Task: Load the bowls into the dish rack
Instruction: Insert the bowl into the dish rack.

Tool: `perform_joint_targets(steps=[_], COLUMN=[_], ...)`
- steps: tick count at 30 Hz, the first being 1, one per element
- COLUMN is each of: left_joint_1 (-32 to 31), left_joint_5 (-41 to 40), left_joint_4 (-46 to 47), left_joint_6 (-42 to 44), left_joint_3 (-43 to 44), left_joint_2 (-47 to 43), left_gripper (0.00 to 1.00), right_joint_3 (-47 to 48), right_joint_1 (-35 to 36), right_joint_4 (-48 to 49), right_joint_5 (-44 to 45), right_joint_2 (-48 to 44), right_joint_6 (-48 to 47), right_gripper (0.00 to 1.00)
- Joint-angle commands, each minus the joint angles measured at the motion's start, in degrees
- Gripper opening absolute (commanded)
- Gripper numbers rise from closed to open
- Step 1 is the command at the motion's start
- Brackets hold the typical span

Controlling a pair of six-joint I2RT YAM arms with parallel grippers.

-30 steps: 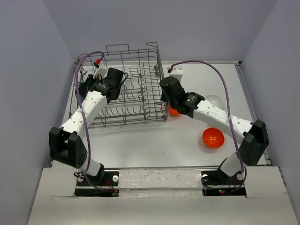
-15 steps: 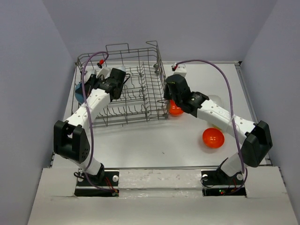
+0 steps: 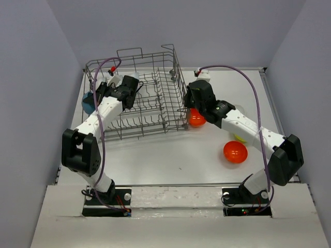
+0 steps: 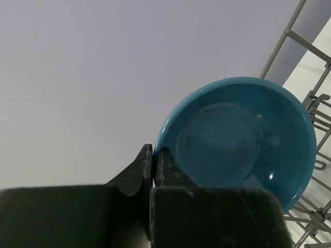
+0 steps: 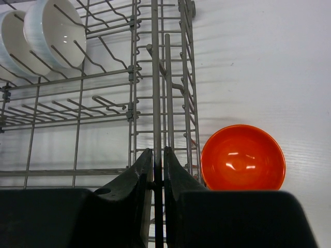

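Note:
A blue bowl [image 4: 238, 139] hangs by its rim in my left gripper [image 4: 154, 155], which is shut on it. From above, the blue bowl [image 3: 87, 103] and the left gripper [image 3: 97, 96] are at the left side of the dish rack [image 3: 150, 111], a grey wire basket. My right gripper [image 5: 158, 160] is shut on an upright wire of the dish rack [image 5: 155, 62] at its right wall, where the top view also shows the right gripper [image 3: 185, 103]. Two white bowls [image 5: 54, 28] stand on edge inside. An orange-red bowl [image 5: 243, 157] lies on the table against the rack's right side.
A second orange-red bowl [image 3: 235, 152] sits on the table at the right. A white bowl [image 3: 236, 110] lies behind the right forearm, and a sliver of a yellow-green one [image 3: 238, 138] shows under that arm. Grey walls close in the table on three sides.
The right gripper has moved slightly right, drawing the rack's right wall with it. The left arm's elbow has swung slightly right, and the blue bowl shows more beside the rack.

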Motion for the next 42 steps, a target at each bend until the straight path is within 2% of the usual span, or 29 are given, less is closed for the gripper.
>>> perform_joint_targets(steps=[1,3,7,8,11,18,29,33,36,39,42], left_joint_1=[0.2,0.3,0.3,0.3,0.4,0.9,1.0,0.7,0.4,0.2,-0.5], left_joint_5=[-5.5,-6.1,-7.1,-7.1,-6.8,-6.6,-5.4,-4.8,-4.7,-4.7,-4.6], left_joint_4=[3.7,6.1,14.9,20.0,25.0,25.5,29.9,35.5,44.8,50.5,50.9], left_joint_6=[2.9,4.3,12.3,17.1,22.7,22.8,28.5,33.1,41.3,45.6,46.0], left_joint_3=[-1.8,-2.7,-7.3,-8.3,-11.2,-10.9,-12.6,-15.4,-18.8,-21.7,-22.3], left_joint_2=[-0.5,-0.9,-3.0,-4.2,-5.3,-5.2,-6.1,-7.8,-9.8,-10.7,-10.1], left_gripper=[0.0,0.0,0.0,0.0,0.0,0.0,0.0,0.0,0.0,0.0,0.0], right_joint_3=[-3.2,-3.2,-3.5,-3.6,-3.9,-4.1,-4.2,-4.1,-4.2,-4.4,-4.6], right_joint_1=[-3.5,-3.5,-4.0,-4.0,-4.0,-4.0,-4.5,-4.5,-5.0,-5.0,-5.0], right_joint_4=[-3.8,-3.8,-3.7,-3.6,-3.5,-3.3,-3.1,-3.1,-3.0,-2.9,-2.8], right_joint_5=[3.9,3.8,3.6,3.5,3.4,2.8,2.1,1.7,1.5,1.5,1.4], right_joint_2=[0.4,0.3,0.1,0.0,-0.4,-0.5,-0.6,-0.7,-0.7,-0.9,-1.0], right_joint_6=[2.5,2.6,2.7,2.7,2.8,2.6,2.6,2.5,2.6,2.7,2.8], right_gripper=[0.01,0.01,0.01,0.01,0.01,0.01,0.01,0.01,0.01,0.01,0.01])
